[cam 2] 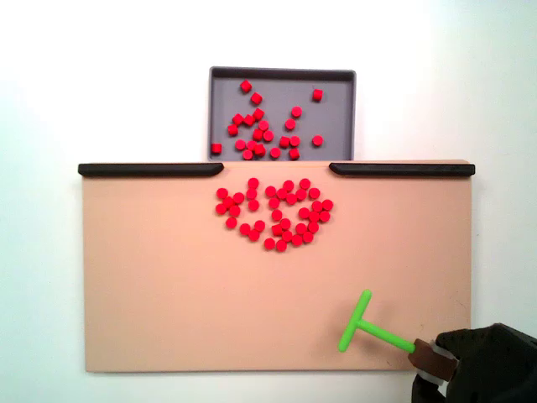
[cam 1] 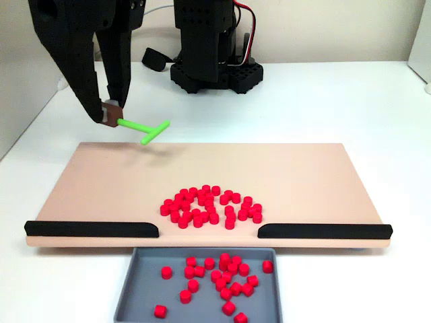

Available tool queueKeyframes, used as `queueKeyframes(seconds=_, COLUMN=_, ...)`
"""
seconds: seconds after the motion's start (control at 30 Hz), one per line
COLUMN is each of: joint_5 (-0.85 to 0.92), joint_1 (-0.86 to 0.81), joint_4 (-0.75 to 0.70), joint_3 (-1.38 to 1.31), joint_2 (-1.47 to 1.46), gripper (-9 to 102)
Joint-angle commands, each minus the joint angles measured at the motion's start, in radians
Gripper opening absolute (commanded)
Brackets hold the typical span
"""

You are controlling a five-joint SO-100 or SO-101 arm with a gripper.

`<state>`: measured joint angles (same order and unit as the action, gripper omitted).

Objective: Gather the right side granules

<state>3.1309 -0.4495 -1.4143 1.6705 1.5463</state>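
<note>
From where I stand, the gripper (cam 1: 113,111) is clamped on the end of the green T-shaped stick (cam 1: 143,128), holding it over a near corner of the tan board (cam 1: 101,182), its crossbar pointing toward the board's middle. The red granules (cam 1: 210,206) lie in a loose cluster on the board, just before the gap between the two black rails (cam 1: 91,229), well apart from the stick. More granules are scattered inside the grey tray (cam 2: 336,101) that sits against the board's edge beyond that gap.
</note>
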Motion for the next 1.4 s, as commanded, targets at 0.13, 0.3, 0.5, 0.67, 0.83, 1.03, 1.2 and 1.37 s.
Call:
queueKeyframes(seconds=0.13, joint_5=0.199, joint_1=0.002, joint_4=-0.005, joint_3=-0.121, joint_2=-0.084, gripper=0)
queueKeyframes(seconds=0.3, joint_5=0.252, joint_1=-0.008, joint_4=-0.006, joint_3=-0.201, joint_2=-0.149, gripper=0)
queueKeyframes(seconds=0.5, joint_5=0.285, joint_1=-0.003, joint_4=-0.006, joint_3=-0.29, joint_2=-0.225, gripper=0)
queueKeyframes(seconds=0.67, joint_5=0.318, joint_1=0.012, joint_4=-0.006, joint_3=-0.342, joint_2=-0.288, gripper=0)
queueKeyframes(seconds=0.83, joint_5=0.319, joint_1=0.029, joint_4=-0.006, joint_3=-0.396, joint_2=-0.339, gripper=0)
queueKeyframes(seconds=1.03, joint_5=0.282, joint_1=0.052, joint_4=0.005, joint_3=-0.411, joint_2=-0.359, gripper=0)
queueKeyframes(seconds=1.2, joint_5=0.284, joint_1=0.06, joint_4=0.023, joint_3=-0.413, joint_2=-0.364, gripper=0)
queueKeyframes(seconds=1.37, joint_5=0.296, joint_1=0.06, joint_4=0.046, joint_3=-0.413, joint_2=-0.39, gripper=0)
